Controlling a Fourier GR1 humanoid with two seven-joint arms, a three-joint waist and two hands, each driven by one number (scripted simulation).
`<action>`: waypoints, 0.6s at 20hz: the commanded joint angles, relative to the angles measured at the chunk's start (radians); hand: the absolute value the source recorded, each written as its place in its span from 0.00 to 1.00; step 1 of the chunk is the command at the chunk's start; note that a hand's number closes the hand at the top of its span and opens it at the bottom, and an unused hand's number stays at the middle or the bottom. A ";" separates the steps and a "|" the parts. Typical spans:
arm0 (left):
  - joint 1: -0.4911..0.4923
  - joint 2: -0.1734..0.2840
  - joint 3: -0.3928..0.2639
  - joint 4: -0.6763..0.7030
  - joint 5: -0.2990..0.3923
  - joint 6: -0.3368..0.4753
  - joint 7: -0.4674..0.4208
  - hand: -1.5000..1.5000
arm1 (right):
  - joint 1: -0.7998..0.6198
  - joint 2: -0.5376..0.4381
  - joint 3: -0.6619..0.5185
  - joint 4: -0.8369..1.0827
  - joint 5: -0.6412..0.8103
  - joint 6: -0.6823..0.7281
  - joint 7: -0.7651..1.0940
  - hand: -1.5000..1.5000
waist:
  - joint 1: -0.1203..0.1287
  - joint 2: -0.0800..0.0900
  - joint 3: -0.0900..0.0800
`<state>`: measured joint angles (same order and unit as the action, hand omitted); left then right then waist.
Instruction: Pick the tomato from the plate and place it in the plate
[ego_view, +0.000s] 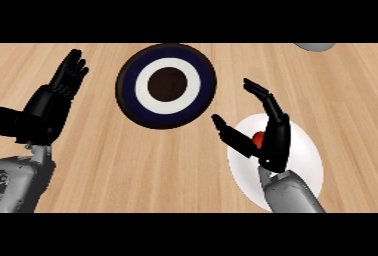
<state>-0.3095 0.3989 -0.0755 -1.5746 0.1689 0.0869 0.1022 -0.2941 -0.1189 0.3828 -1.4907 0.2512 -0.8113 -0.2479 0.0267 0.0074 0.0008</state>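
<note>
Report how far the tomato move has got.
Nothing is done yet: the tomato sits on the white plate. In hand: the right hand hangs open over it, thumb and fingers on either side, not closed. Left: grasp, lift, and set it on the dark blue ringed plate. The left hand rests open at the left.

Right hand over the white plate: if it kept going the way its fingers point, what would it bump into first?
The right hand points up and slightly left, past the white plate. That line looks free, passing just right of the dark ringed plate, though depth is hard to judge here.
</note>
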 joint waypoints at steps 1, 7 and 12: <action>0.024 0.009 0.009 -0.046 0.014 -0.018 0.006 0.50 | 0.086 0.113 0.062 0.036 -0.021 -0.209 -0.251 0.00 | -0.002 -0.004 0.003; 0.041 0.035 0.070 -0.056 0.028 -0.048 0.034 0.50 | 0.199 0.106 0.125 -0.055 0.216 -0.286 -0.106 0.00 | -0.033 -0.013 -0.002; 0.062 0.026 0.064 -0.030 0.005 -0.032 0.003 0.50 | 0.301 0.018 0.059 -0.051 0.393 -0.141 0.222 0.00 | -0.067 -0.019 -0.010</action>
<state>-0.2601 0.4213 -0.0199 -1.6102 0.1798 0.0557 0.1160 -0.0750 -0.0614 0.4573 -1.5216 0.5307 -1.0008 -0.1949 -0.0176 -0.0070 -0.0045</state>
